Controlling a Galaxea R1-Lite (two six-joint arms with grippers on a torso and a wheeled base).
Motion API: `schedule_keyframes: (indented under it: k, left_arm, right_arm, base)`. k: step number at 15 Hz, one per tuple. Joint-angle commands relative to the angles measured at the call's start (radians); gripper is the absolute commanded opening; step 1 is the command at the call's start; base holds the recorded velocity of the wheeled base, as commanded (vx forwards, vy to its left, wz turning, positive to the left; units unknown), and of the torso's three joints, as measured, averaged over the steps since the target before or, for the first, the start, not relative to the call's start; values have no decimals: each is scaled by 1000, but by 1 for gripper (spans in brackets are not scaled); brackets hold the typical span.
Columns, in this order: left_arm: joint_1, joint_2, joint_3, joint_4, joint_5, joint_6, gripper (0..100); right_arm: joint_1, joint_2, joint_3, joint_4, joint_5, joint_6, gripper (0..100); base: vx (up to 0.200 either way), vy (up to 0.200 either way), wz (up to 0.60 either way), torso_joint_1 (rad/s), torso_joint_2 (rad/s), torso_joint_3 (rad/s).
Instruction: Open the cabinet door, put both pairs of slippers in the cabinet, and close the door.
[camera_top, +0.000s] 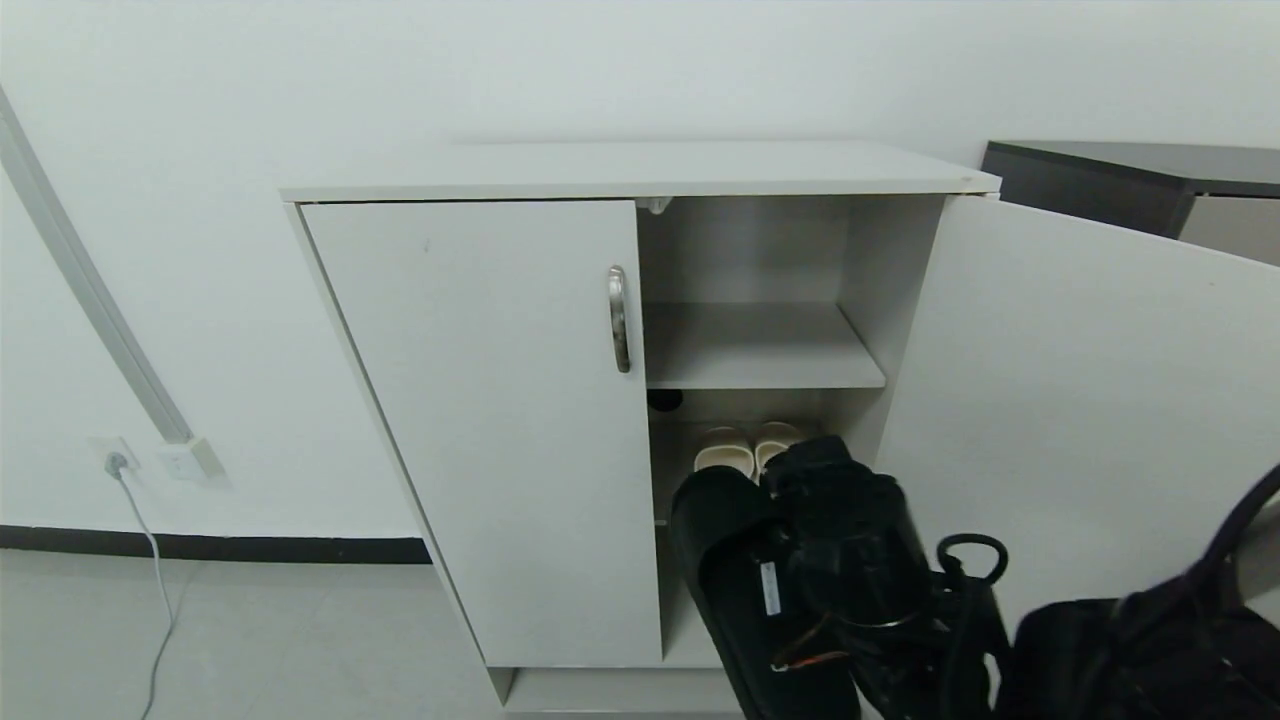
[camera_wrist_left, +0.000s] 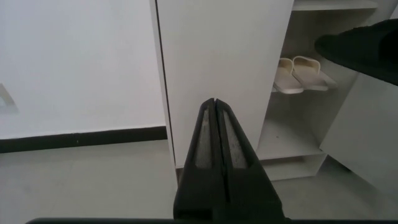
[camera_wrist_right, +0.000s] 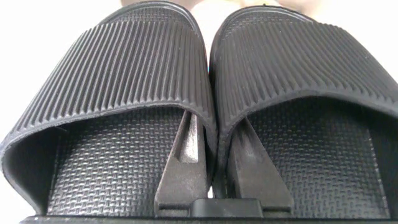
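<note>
Head view: the right arm reaches in low from the right side, its dark wrist pointed at the open right half of the white cabinet (camera_top: 640, 168). It carries the black slippers (camera_top: 725, 560) side by side, toes toward the opening. They hang at the mouth of the lower compartments; whether the toes have crossed the front edge cannot be told. In the right wrist view the right gripper (camera_wrist_right: 217, 121) has one of its fingers (camera_wrist_right: 186, 155) inside each slipper, and the two fingers are clamped on the two adjoining inner walls, pinching the pair together. The slippers are matte rubber, with broad arched straps ribbed in fine parallel lines and footbeds in a small woven-looking grid. The beige slippers (camera_top: 745, 448) sit as a pair, smooth and rounded, on the shelf under the flat upper shelf (camera_top: 760, 345). The right door (camera_top: 1080, 400) is swung wide open, a plain white panel. The left door (camera_top: 480, 420) is closed and bears a slim curved metal handle (camera_top: 619, 320) at its inner edge. In the left wrist view the left gripper (camera_wrist_left: 214, 102) is held low above the grey floor (camera_wrist_left: 93, 180), facing the closed left door. Its fingers are pressed together on nothing, and their grey pads have a grainy face.
</note>
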Motion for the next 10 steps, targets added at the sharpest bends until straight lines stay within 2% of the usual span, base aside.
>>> schedule_keyframes:
  k: [1,3,4,6,10]
  left_arm:
    - [0,0,0,0,0,0,0]
    - [0,2,0,0,0,0,0]
    - [0,2,0,0,0,0,0]
    - [0,2,0,-1,0,0,0]
    - [0,0,1,0,0,0,0]
  right_arm:
    - [21,131,-329,320,-148,170,0]
    - [13,133,-538,586,-236,262,0]
    - [7,124,-590,639,-240,260,0]
    - [-10,81,-635,658,-240,214,0]
    - [-31,62,-638,605,-202,171,0]
  base:
    - [0,0,0,0,0,0]
    - [0,0,0,0,0,0]
    - [0,0,0,0,0,0]
    - [0,0,0,0,0,0]
    - [0,0,0,0,0,0]
